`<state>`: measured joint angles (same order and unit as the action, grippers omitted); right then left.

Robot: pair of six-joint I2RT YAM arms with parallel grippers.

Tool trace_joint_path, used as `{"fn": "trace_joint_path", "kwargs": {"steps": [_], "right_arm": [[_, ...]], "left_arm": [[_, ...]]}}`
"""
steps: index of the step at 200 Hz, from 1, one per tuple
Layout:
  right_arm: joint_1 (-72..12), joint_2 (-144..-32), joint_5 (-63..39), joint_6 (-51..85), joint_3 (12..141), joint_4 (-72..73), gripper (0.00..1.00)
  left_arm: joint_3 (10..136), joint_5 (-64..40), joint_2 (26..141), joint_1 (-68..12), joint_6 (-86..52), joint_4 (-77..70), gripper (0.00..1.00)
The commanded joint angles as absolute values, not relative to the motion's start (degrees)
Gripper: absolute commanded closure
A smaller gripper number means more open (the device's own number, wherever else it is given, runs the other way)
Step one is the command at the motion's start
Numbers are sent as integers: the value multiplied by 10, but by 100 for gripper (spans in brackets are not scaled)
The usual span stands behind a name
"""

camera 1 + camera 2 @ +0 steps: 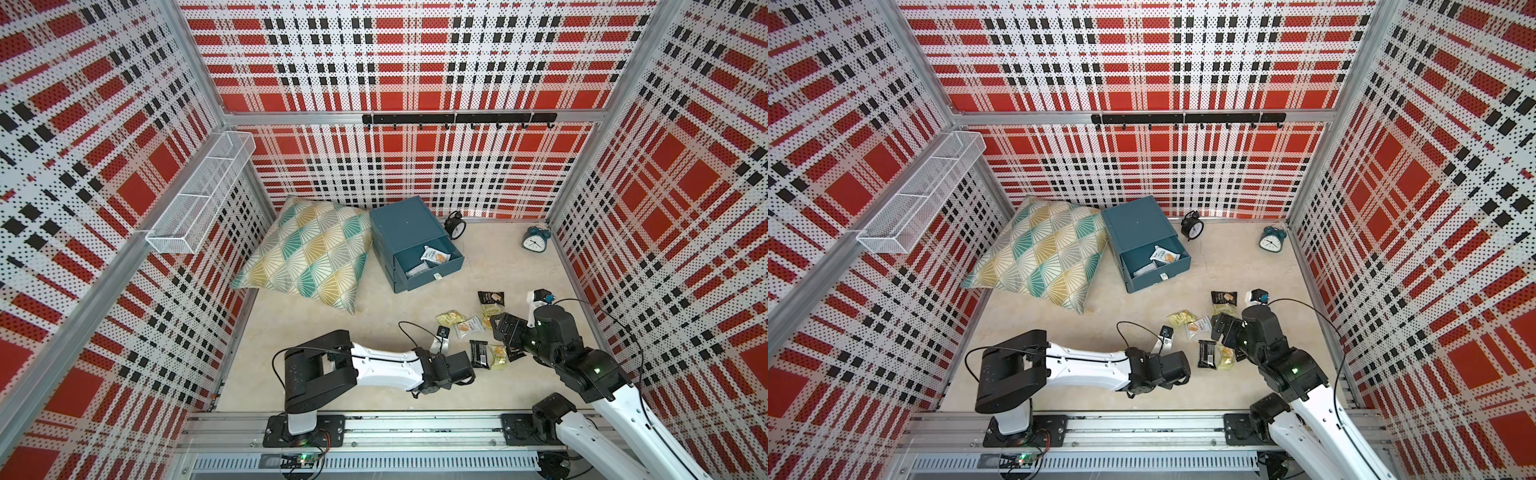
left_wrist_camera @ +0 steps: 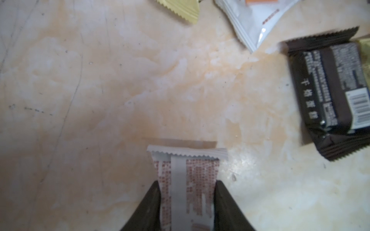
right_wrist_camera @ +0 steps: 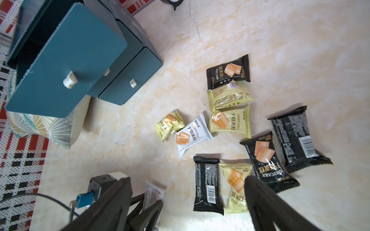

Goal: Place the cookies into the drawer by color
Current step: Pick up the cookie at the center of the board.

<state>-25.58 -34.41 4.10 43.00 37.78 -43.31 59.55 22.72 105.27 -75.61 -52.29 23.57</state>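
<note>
My left gripper (image 2: pixel 186 184) is shut on a white cookie packet (image 2: pixel 184 168) printed in red, held low over the floor; the same packet (image 3: pixel 153 193) shows in the right wrist view. In both top views the left gripper (image 1: pixel 468 366) sits beside the pile of cookies: black (image 1: pixel 490 298), pale yellow-green (image 1: pixel 451 318), white (image 1: pixel 468 327). My right gripper (image 1: pixel 505 328) hangs open above the pile, its fingers (image 3: pixel 264 200) wide apart over a black packet (image 3: pixel 207 186) and a yellow one (image 3: pixel 234 180). The teal drawer cabinet (image 1: pixel 405 224) has its top drawer pulled out, with white packets (image 1: pixel 434 255) inside.
A patterned pillow (image 1: pixel 307 253) leans against the cabinet's left side. A black alarm clock (image 1: pixel 454 224) and a teal one (image 1: pixel 535 239) stand at the back wall. A white wire basket (image 1: pixel 199 195) hangs on the left wall, a black hook rail (image 1: pixel 457 119) on the back wall.
</note>
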Motion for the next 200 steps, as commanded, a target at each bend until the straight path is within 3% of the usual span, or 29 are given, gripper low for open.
{"fn": "trace_joint_path", "kwargs": {"steps": [1,106,200], "right_arm": [[-251,-341,-2,411,363,-397,5],[-252,-332,-187,376,319,-277,4],[-261,-354,-283,364,297,-196,2]], "left_arm": [[577,215,1043,-749,-521,228,60],[603,266,871,-677,-438,280,63],[769,258,825,-563,-299,294,63]]}}
